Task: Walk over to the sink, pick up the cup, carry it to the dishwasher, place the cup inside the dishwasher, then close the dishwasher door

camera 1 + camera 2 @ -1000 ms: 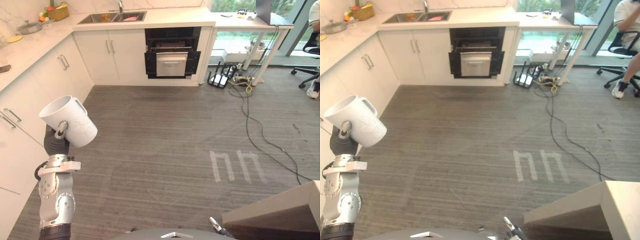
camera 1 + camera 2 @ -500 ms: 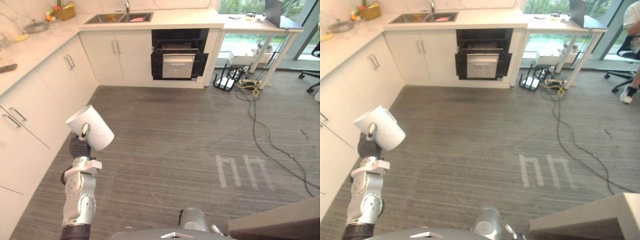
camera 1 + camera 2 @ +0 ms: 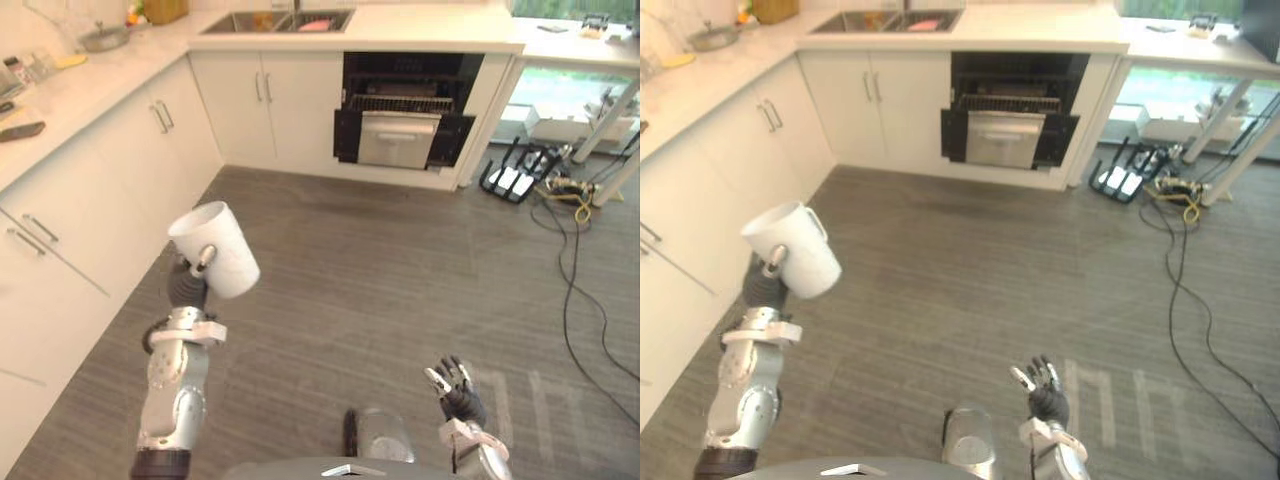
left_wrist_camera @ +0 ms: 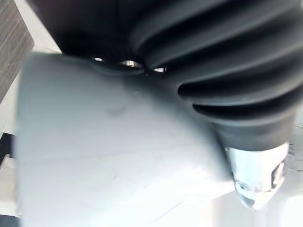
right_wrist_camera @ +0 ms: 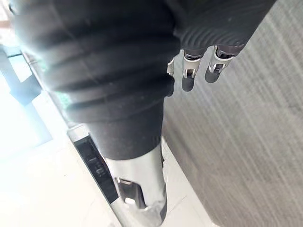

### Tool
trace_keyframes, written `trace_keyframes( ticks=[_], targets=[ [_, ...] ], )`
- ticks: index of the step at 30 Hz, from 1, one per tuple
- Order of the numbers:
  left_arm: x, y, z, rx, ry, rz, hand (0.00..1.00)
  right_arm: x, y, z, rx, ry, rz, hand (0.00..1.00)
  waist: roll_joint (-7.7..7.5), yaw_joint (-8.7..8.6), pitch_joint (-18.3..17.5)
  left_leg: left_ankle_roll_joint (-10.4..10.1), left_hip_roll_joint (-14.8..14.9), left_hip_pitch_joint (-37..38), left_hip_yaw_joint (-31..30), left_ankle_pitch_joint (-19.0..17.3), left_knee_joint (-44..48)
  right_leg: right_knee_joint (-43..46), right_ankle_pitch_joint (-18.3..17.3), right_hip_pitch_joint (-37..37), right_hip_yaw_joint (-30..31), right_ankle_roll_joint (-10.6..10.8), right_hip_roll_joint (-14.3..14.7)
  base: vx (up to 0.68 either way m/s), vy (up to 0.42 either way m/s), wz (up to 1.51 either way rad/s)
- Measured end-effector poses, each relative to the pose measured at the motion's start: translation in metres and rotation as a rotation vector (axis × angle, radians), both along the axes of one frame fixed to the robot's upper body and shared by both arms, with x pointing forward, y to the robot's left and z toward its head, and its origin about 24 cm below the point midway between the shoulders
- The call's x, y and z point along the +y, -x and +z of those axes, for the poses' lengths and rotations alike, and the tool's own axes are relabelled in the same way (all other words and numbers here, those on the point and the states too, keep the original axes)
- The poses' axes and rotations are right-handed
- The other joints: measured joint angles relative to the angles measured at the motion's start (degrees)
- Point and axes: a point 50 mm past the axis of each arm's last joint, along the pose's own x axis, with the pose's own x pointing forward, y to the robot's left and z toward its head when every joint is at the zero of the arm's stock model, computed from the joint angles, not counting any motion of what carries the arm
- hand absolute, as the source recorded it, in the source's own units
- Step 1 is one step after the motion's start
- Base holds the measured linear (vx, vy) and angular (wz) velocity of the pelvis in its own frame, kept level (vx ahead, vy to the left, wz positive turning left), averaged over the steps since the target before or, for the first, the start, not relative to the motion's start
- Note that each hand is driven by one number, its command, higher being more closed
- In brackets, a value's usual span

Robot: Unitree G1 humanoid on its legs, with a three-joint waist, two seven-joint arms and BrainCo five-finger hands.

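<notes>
Pickup done: left hand grips cup, well short of open dishwasher; right hand slack, empty. Placing, door-closing outstanding.

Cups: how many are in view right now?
1: the white cup, gripped in the left hand, raised over the floor near the cabinets. Others could sit hidden down in the sink.
</notes>
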Motion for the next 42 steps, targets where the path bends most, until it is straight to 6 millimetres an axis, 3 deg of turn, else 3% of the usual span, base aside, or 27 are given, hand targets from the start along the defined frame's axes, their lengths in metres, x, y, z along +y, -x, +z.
trace_keyframes(
  ticks=[1,4,6,9,10,13,14,15,17,18,20,21,22,23,24,26,28,30,32,33,34,35,36,37,40,41,42],
  targets=[
    [0.000,0.002,-0.001,0.007,-0.002,0.006,1.00,0.000,0.000,0.000,-0.003,0.003,0.000,0.00,-0.25,0.43,0.16,0.09,1.62,-1.94,1.17,2.38,4.06,-1.94,-0.06,1.72,0.11,-0.24,0.80,0.40,-0.074,-0.21],
    [0.005,0.006,-0.003,0.020,-0.023,0.030,1.00,-0.004,-0.006,0.004,-0.028,0.025,0.001,0.00,-0.17,1.40,-0.06,3.83,1.40,-8.10,8.57,-8.15,5.99,-9.02,1.00,9.22,2.48,-1.71,1.56,0.44,-0.035,-0.34],
    [0.018,0.008,-0.001,0.012,-0.044,0.088,1.00,0.001,-0.029,0.014,-0.091,0.040,0.058,0.00,-1.26,2.87,-0.23,4.60,-1.92,-9.74,12.61,-11.49,-14.49,-11.72,1.64,12.19,5.40,-1.19,0.13,0.44,0.021,-0.62],
    [0.029,0.014,-0.002,0.024,-0.059,0.142,1.00,0.006,-0.053,0.030,-0.181,0.067,0.104,0.00,-1.61,3.26,-0.33,0.69,-2.37,-13.03,12.45,-5.09,-40.93,-14.06,2.03,15.40,7.82,0.54,-0.96,0.50,0.104,-0.51],
    [0.030,0.016,-0.002,0.024,-0.061,0.148,1.00,0.007,-0.057,0.033,-0.197,0.073,0.110,0.00,-1.60,3.27,-0.33,0.17,-2.02,-13.72,12.29,-4.46,-42.20,-14.34,1.84,16.26,8.07,0.89,-1.02,0.49,0.170,-0.37],
    [0.033,0.019,0.000,0.003,-0.066,0.160,1.00,-0.002,-0.052,0.039,-0.233,0.098,0.084,0.00,-0.74,4.40,-0.38,1.01,-2.31,-12.80,11.34,-1.68,-45.00,-13.57,-2.47,22.77,6.91,6.04,-2.76,0.50,0.289,-0.43],
    [0.043,0.021,0.002,-0.016,-0.091,0.183,1.00,-0.002,-0.053,0.043,-0.262,0.088,0.070,0.00,-2.11,5.34,-0.66,2.28,-4.42,-12.36,10.09,3.11,-41.44,-11.85,-7.22,24.56,6.46,6.01,-5.45,0.49,0.335,-0.59],
    [0.049,0.023,0.004,-0.024,-0.097,0.206,1.00,0.001,-0.054,0.044,-0.279,0.075,0.076,0.00,-4.80,5.21,-1.02,3.04,-7.14,-13.71,10.33,2.68,-35.46,-10.37,-9.37,25.68,6.18,6.59,-9.13,0.48,0.321,-0.41],
    [0.051,0.023,0.006,-0.043,-0.082,0.220,1.00,0.002,-0.051,0.046,-0.290,0.068,0.071,0.00,-6.70,5.14,-1.25,6.98,-10.14,-14.76,10.55,0.33,-30.52,-0.84,-9.11,22.74,4.85,5.30,-13.52,0.44,0.278,0.06],
    [0.052,0.023,0.006,-0.049,-0.080,0.226,1.00,0.003,-0.052,0.047,-0.297,0.060,0.077,0.00,-7.44,5.15,-1.21,8.36,-11.27,-14.54,10.94,-0.57,-29.97,4.28,-8.19,20.37,4.87,4.95,-15.47,0.47,0.327,0.05],
    [0.054,0.023,0.007,-0.056,-0.073,0.253,1.00,0.012,-0.057,0.047,-0.305,0.031,0.115,0.00,-9.61,5.66,-1.10,11.40,-14.84,-11.57,13.49,-4.03,-29.90,20.42,1.96,12.71,5.20,5.84,-22.64,0.45,0.301,-0.16],
    [0.055,0.025,0.006,-0.046,-0.065,0.278,1.00,0.022,-0.064,0.046,-0.307,0.011,0.148,0.00,-8.40,5.43,-0.73,12.20,-15.27,-7.72,13.46,-6.23,-31.38,25.93,13.55,9.71,5.41,5.77,-24.17,0.46,0.255,-0.27],
    [0.055,0.025,0.007,-0.051,-0.063,0.284,1.00,0.026,-0.067,0.046,-0.313,0.001,0.156,0.00,-7.73,5.34,-0.48,12.46,-15.05,-6.23,13.22,-6.79,-32.20,28.85,11.87,7.94,5.25,5.65,-23.97,0.51,0.286,-0.31],
    [0.056,0.026,0.008,-0.062,-0.062,0.299,1.00,0.032,-0.071,0.048,-0.329,-0.015,0.164,0.00,-6.98,5.35,-0.13,12.81,-14.85,-3.71,12.69,-7.04,-34.13,33.05,6.72,4.42,4.77,4.61,-22.76,0.35,0.206,-0.24],
    [0.054,0.025,0.008,-0.069,-0.060,0.300,1.00,0.036,-0.073,0.051,-0.347,-0.025,0.170,0.00,-5.56,5.16,0.13,13.17,-14.64,-0.52,10.50,-6.88,-37.38,33.37,1.30,0.21,2.96,3.92,-19.08,0.40,0.226,-0.20],
    [0.047,0.021,0.011,-0.090,-0.082,0.258,1.00,0.035,-0.068,0.060,-0.390,-0.027,0.154,0.00,-3.63,4.25,0.33,13.12,-13.27,3.37,8.07,-6.92,-41.41,21.52,-2.34,-4.86,-1.00,3.20,-11.82,0.36,0.135,0.17],
    [0.042,0.015,0.015,-0.116,-0.131,0.202,1.00,0.027,-0.059,0.067,-0.425,-0.013,0.113,0.00,-3.69,3.02,0.93,12.76,-13.59,7.08,6.85,-7.01,-44.85,3.13,2.56,-9.27,-1.51,4.87,-7.15,0.37,0.031,0.54],
    [0.041,0.014,0.010,-0.093,-0.197,0.148,1.00,0.021,-0.048,0.064,-0.420,-0.020,0.079,0.00,-7.72,1.89,1.05,11.04,-16.54,13.51,5.62,-9.47,-46.78,-12.73,13.36,-10.70,-4.43,5.21,-7.39,0.52,-0.056,0.48],
    [0.042,0.022,0.006,-0.073,-0.228,0.133,1.00,0.026,-0.037,0.058,-0.393,-0.036,0.100,0.00,-10.99,1.42,-0.62,9.76,-18.75,17.38,3.61,-14.07,-45.24,-13.20,17.06,-9.45,-4.07,3.88,-8.05,0.59,-0.120,0.38],
    [0.038,0.022,0.003,-0.064,-0.211,0.123,1.00,0.027,-0.036,0.058,-0.386,-0.030,0.132,0.00,-10.14,1.72,-1.06,9.39,-18.14,18.90,3.08,-17.48,-43.77,-12.10,22.87,-9.02,-1.97,-2.34,-6.60,0.74,-0.171,0.22],
    [0.034,0.022,0.000,-0.058,-0.192,0.118,1.00,0.027,-0.037,0.059,-0.389,-0.023,0.147,0.00,-8.51,2.07,-1.39,9.10,-16.48,19.06,3.46,-18.89,-43.34,-11.47,21.31,-9.04,-2.73,-3.38,-4.88,0.70,-0.157,-0.05],
    [0.027,0.021,0.003,-0.074,-0.173,0.097,1.00,0.026,-0.042,0.066,-0.419,-0.007,0.165,0.00,-4.16,2.39,-1.30,10.20,-13.33,18.63,4.41,-21.20,-42.62,-10.98,18.82,-9.44,-4.40,-3.27,-2.31,0.49,-0.116,-0.21],
    [0.022,0.020,0.007,-0.099,-0.172,0.075,1.00,0.029,-0.048,0.075,-0.460,-0.002,0.175,0.00,-1.41,2.15,-1.91,14.23,-11.89,18.65,5.31,-22.69,-42.64,-6.58,15.57,-11.46,-5.93,-3.79,-1.59,0.48,-0.119,-0.17],
    [0.020,0.019,0.011,-0.115,-0.172,0.069,1.00,0.032,-0.051,0.079,-0.479,-0.008,0.178,0.00,-1.16,1.92,-1.78,14.71,-11.67,18.65,5.88,-22.57,-41.54,-3.72,13.49,-12.40,-6.23,-4.39,-1.87,0.46,-0.151,-0.12],
    [0.008,0.015,0.014,-0.135,-0.142,0.028,1.00,0.035,-0.054,0.084,-0.499,-0.012,0.181,0.00,-1.19,1.89,-1.22,9.50,-6.94,9.56,8.56,-12.60,-13.55,-1.35,6.64,-8.05,-7.03,-4.44,-1.73,0.47,-0.146,-0.20],
    [0.004,0.016,0.013,-0.134,-0.136,0.017,1.00,0.031,-0.050,0.088,-0.511,0.005,0.171,0.00,-1.05,1.94,-0.90,5.53,-4.29,4.93,8.00,-1.58,-1.66,-2.19,4.62,-4.51,-6.60,-4.37,-0.93,0.40,-0.066,-0.15],
    [0.004,0.017,0.012,-0.130,-0.132,0.017,1.00,0.030,-0.049,0.088,-0.513,0.011,0.165,0.00,-1.25,1.93,-0.74,3.43,-2.97,2.43,7.35,-0.03,3.86,-2.50,3.76,-3.03,-6.32,-4.41,-0.41,0.51,-0.054,-0.21]
  ],
)
